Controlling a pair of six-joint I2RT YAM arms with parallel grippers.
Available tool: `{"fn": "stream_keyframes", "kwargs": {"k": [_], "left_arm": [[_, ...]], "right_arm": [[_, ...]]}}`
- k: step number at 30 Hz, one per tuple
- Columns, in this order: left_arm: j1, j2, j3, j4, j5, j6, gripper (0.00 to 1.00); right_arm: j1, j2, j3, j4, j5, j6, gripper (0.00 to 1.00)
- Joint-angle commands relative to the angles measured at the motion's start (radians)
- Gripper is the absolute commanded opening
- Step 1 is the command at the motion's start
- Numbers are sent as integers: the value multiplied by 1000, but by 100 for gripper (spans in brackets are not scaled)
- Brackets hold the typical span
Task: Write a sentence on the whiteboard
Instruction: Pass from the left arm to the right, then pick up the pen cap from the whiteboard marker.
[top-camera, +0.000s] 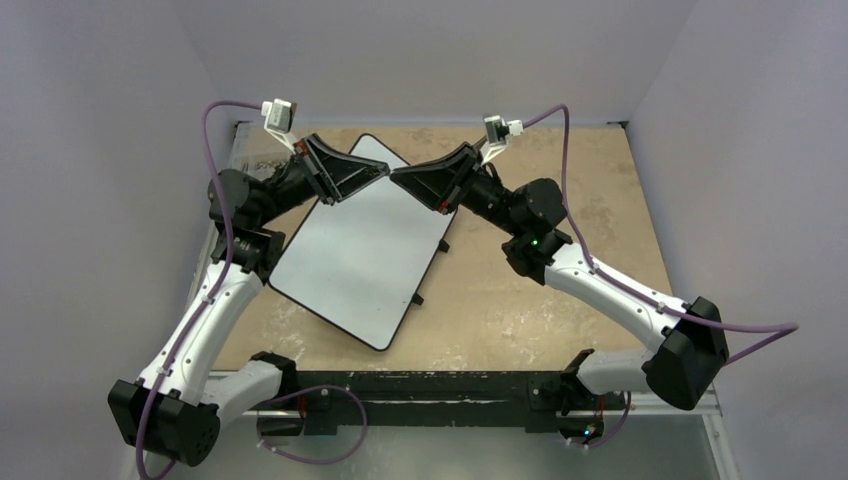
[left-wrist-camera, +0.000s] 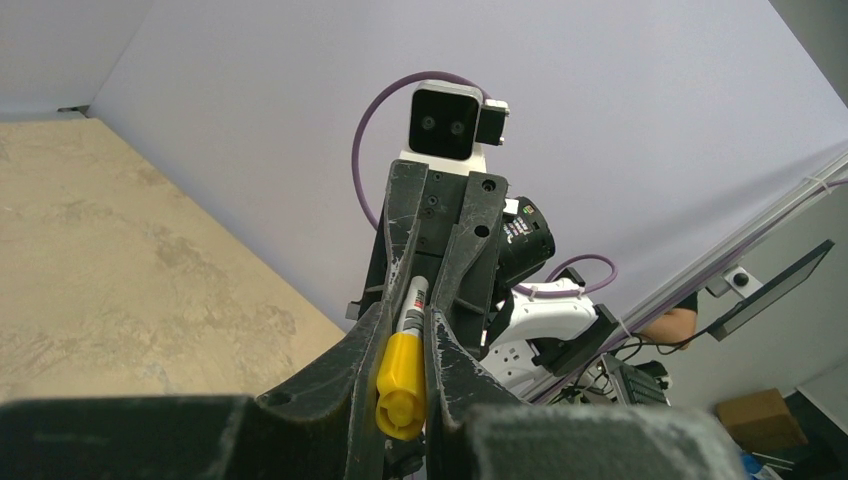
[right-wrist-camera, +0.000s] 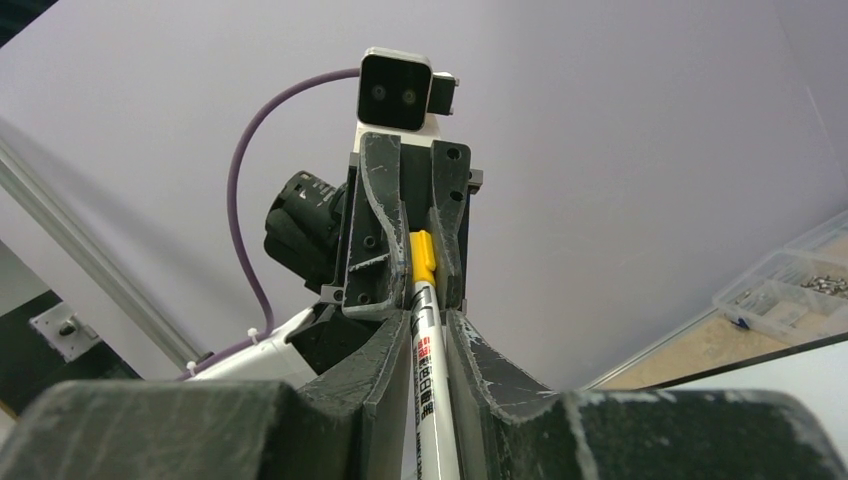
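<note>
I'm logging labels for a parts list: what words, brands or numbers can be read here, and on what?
marker: red and black print along the white barrel, too blurred to read in either wrist view.
whiteboard: blank, no writing shows.
arm joint sticker: a small label, too small to read.
Nothing here is legible enough to quote.

top external: high above the near edge, looking down on the whole tan speckled table | left wrist: close, along left black plastic fingers, facing the right arm's white boxed camera | right wrist: close, along right fingers, facing back | shared: yellow-capped white marker pen, centre frame
</note>
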Motion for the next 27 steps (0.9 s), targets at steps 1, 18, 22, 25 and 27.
{"fn": "stream_keyframes", "kwargs": {"k": [1,18,22,25,27], "left_arm": [[-2,-15,11,10,-1,20,0],[-3,-1,58,-72,-1,53,66],[-3,-2,54,-69,-13,54,80],[-3,-1,55,-62,-22,51,91],[-2,-1,57,-60,-25,48,91]], "right_arm": [[3,-2,36,65,19,10,17],[3,-77,-22,-27,81,-36,0],[1,-114,-55,-53,131,-44,0],[1,-134,-70,-72,150,-51,0],[1,-150,-75,-92,160,-61,0]]}}
